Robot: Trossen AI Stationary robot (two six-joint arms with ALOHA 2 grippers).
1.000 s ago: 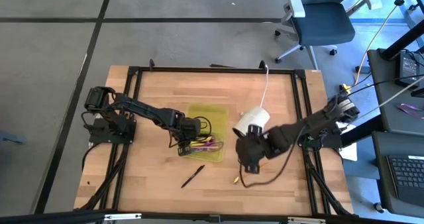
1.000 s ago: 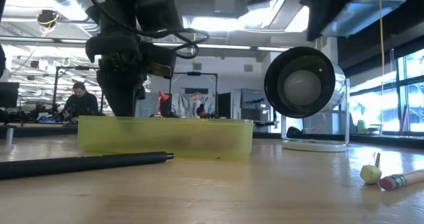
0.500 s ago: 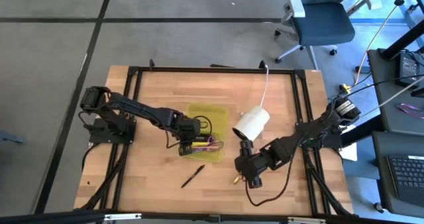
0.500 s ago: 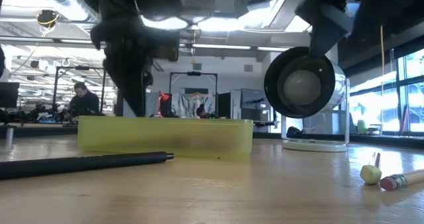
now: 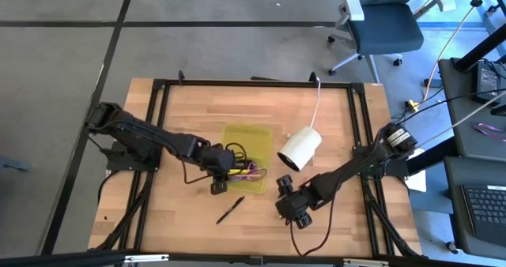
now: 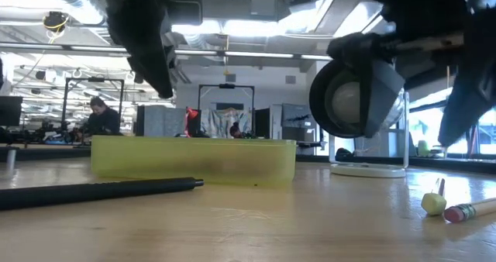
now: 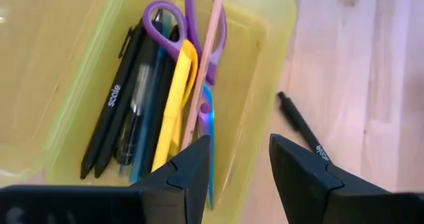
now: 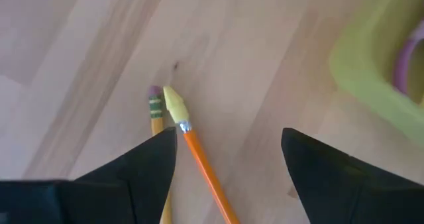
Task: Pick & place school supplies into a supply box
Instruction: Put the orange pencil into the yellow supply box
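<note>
- The left gripper is hanging above the near edge of the supply box, its fingers standing apart with nothing between them.
- The supply box is sitting near the middle of the wooden table, and several supplies are already lying inside it: purple-handled scissors, a yellow marker, black pens and a thin wooden pencil, all bunched along one side.
- A black pen is lying loose on the table just outside the box's near side, close to the left gripper.
- The right gripper is hovering low over the table to the right of the box, jaws spread wide and empty.
- Right below it, an orange pencil and a yellow pencil are resting on the wood, their eraser ends nearly touching.
- A white cylinder on a cord is standing beside the box, between it and the right arm.
</note>
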